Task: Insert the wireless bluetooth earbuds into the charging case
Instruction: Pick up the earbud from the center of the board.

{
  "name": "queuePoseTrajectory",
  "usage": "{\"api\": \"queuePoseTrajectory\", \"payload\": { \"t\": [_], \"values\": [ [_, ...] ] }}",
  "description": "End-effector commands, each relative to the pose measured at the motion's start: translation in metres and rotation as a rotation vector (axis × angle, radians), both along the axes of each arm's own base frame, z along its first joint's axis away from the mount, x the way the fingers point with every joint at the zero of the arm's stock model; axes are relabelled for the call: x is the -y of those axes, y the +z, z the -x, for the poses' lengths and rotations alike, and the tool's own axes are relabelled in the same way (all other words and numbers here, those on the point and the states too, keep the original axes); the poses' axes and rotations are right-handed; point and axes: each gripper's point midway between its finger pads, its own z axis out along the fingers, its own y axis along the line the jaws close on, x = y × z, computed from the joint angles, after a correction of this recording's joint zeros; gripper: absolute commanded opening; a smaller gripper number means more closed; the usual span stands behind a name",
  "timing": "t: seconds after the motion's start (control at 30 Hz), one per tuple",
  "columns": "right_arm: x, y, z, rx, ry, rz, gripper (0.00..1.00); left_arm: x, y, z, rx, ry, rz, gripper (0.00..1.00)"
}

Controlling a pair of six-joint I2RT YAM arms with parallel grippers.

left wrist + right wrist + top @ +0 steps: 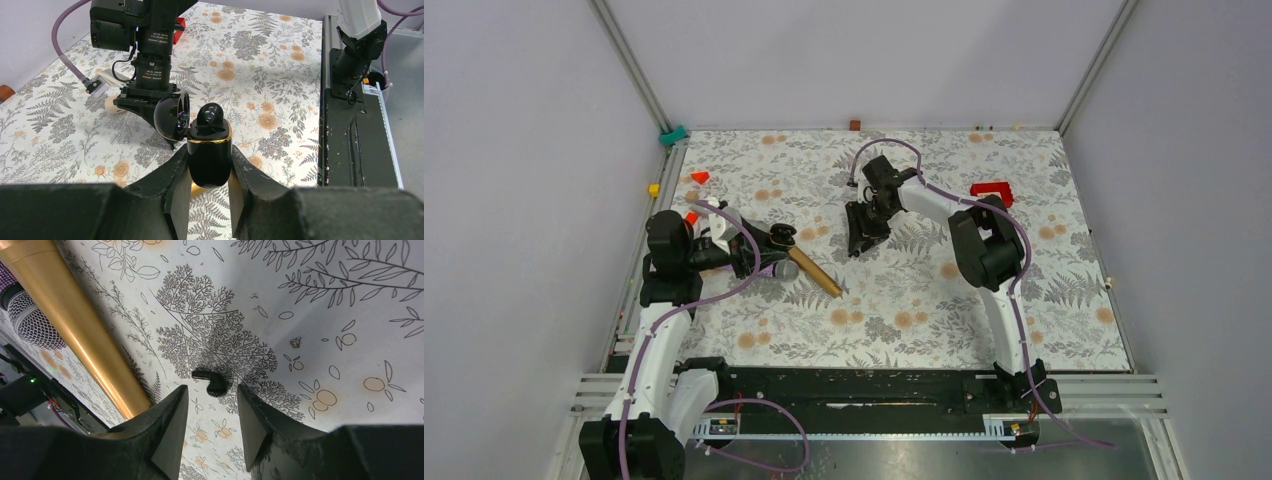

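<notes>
Left gripper (209, 192) pinches the upright charging case (210, 157), its lid hinged open. What appears to be one earbud (210, 115) sits in it. Right gripper (212, 412) jaws stand spread. The second earbud (211, 382) lies on the floral cloth (310, 310) just beyond its tips, not touching them.

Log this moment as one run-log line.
left gripper: shut on case, lid open, seated earbud inside | right gripper: open, above loose earbud on tablecloth, not yet gripped
</notes>
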Motion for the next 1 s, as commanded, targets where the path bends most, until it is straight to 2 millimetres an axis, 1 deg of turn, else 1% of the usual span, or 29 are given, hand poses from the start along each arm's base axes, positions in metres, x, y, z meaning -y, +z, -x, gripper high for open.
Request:
{"api": "queuePoseTrajectory", "payload": {
  "t": [0.0, 0.07, 0.33, 0.53, 0.73, 0.97],
  "values": [
    [0.001, -0.002, -0.007, -0.002, -0.027, 0.016, 0.48, 0.003, 0.01, 0.005, 0.022, -0.041, 0.009, 0.0],
    [0.002, -0.002, -0.007, -0.003, -0.031, 0.019, 0.47, 0.002, 0.01, 0.004, 0.047, -0.041, 0.001, 0.0],
    [0.001, -0.002, -0.007, -0.007, -0.039, 0.021, 0.45, 0.002, 0.01, 0.004, 0.048, -0.04, 0.001, 0.0],
    [-0.003, -0.002, -0.001, -0.011, -0.019, 0.025, 0.45, 0.002, 0.01, 0.004, 0.049, -0.04, 0.001, 0.0],
    [-0.004, -0.002, -0.001, -0.006, -0.01, 0.032, 0.44, 0.002, 0.01, 0.004, 0.049, -0.039, 0.001, 0.0],
    [-0.01, -0.001, 0.004, -0.026, 0.001, 0.009, 0.43, 0.002, 0.01, 0.004, 0.051, -0.04, 0.001, 0.0]
  ]
}}
